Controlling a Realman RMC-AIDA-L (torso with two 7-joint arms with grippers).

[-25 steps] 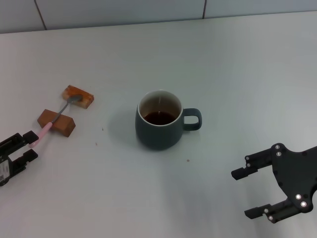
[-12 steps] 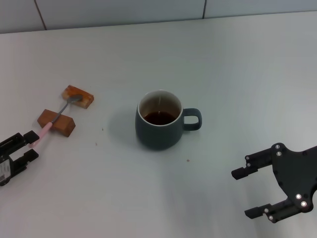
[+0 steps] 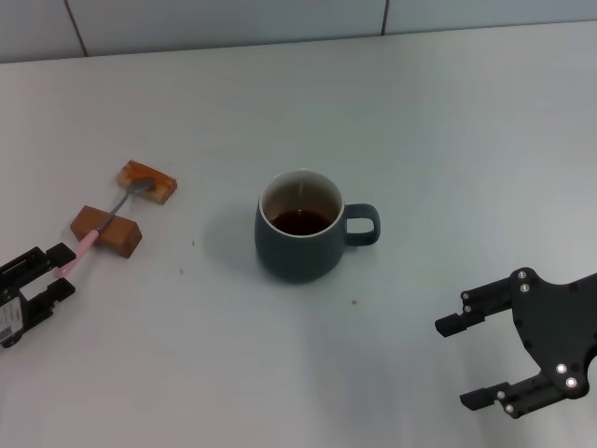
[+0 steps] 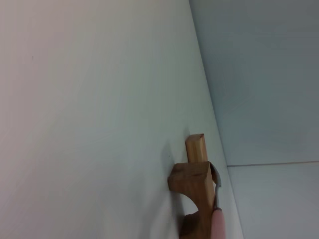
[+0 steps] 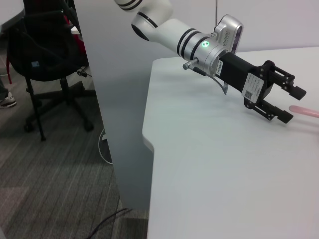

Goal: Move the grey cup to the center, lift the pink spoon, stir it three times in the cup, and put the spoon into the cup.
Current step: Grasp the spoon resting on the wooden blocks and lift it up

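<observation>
Grey cup [image 3: 299,238] already stands mid-table, so we have edged our left gripper [image 3: 58,271], jaws open and empty, slightly back along the pink spoon [image 3: 91,237] near the left edge, while our right gripper [image 3: 478,364] waits open.

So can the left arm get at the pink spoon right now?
Probably yes. The left tool is open at the tip of the pink spoon, whose handle juts free off the near brown block, with nothing between.
</observation>
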